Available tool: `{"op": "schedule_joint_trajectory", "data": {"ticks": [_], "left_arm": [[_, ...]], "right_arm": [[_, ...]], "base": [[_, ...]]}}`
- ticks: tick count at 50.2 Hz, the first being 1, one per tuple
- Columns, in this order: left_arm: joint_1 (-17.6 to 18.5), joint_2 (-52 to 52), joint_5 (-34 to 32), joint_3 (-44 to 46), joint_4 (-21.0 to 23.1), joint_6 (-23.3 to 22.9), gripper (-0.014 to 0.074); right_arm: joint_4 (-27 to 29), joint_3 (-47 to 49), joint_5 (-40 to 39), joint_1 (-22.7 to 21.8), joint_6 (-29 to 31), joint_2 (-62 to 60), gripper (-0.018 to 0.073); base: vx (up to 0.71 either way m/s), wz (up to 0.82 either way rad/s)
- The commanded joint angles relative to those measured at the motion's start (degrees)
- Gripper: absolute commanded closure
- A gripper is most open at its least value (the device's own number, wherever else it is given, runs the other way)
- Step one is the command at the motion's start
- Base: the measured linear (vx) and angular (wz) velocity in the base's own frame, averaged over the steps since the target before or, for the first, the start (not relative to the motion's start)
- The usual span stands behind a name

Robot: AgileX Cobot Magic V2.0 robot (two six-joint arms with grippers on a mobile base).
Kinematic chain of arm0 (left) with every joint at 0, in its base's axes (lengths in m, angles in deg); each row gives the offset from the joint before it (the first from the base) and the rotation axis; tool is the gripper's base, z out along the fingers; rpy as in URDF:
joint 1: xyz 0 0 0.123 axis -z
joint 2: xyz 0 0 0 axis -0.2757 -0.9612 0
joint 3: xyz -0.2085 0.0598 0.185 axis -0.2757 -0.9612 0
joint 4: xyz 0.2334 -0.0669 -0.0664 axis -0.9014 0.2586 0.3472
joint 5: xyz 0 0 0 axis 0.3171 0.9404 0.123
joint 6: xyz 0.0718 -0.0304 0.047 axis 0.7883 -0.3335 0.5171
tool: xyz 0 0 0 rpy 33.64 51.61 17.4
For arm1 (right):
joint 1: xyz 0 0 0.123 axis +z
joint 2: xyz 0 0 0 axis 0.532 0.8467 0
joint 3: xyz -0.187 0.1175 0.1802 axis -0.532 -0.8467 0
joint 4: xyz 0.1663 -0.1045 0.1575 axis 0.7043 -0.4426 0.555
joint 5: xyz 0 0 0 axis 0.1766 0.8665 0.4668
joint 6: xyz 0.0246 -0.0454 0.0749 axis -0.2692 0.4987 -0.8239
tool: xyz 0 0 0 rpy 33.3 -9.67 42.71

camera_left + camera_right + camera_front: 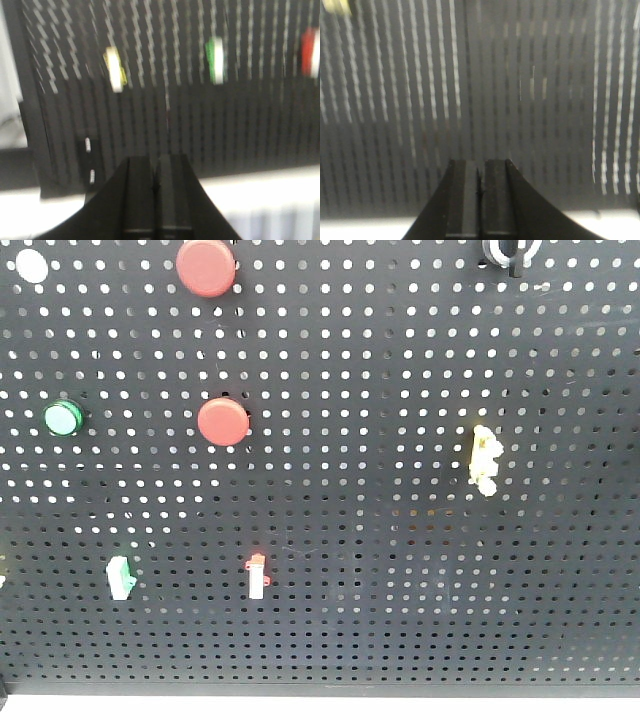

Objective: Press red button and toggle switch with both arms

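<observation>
Left hand (156, 167) closed; toggle switch (257, 577) vertical

The right gripper (480, 172) pokes up from the near edge of the view, its two dark fingers (465, 200) pressed flat together with only a thin seam between them and nothing held. Beyond it stands the black pegboard (530, 100), its holes smeared into pale vertical streaks. A blurred yellowish bit (335, 6) sits in the far left corner. A pale strip (365, 227) runs below the board.
</observation>
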Motion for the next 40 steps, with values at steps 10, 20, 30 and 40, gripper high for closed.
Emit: {"op": "schedule_joint_trajectory", "data": {"ticks": [10,20,30,40], "left_arm": [[0.1,-5.4,-3.7,15.7,1.7,0.6,0.0595],[0.1,-23.7,0.7,37.7,1.7,2.6,0.0595],[0.1,-40.0,8.0,57.0,1.7,2.3,0.0595],[0.2,-45.9,11.8,65.7,5.3,1.8,0.0595]], "right_arm": [[-1.5,23.2,3.0,-0.2,2.0,7.6,0.0562],[-1.4,45.0,6.5,-0.2,3.9,26.7,0.0562],[3.6,56.6,9.2,-0.2,1.9,38.4,0.0562],[10.6,56.9,9.2,-0.2,0.1,42.0,0.0562]], "base": [[0.00,0.00],[0.00,0.00],[0.00,0.00],[0.00,0.00]]}}
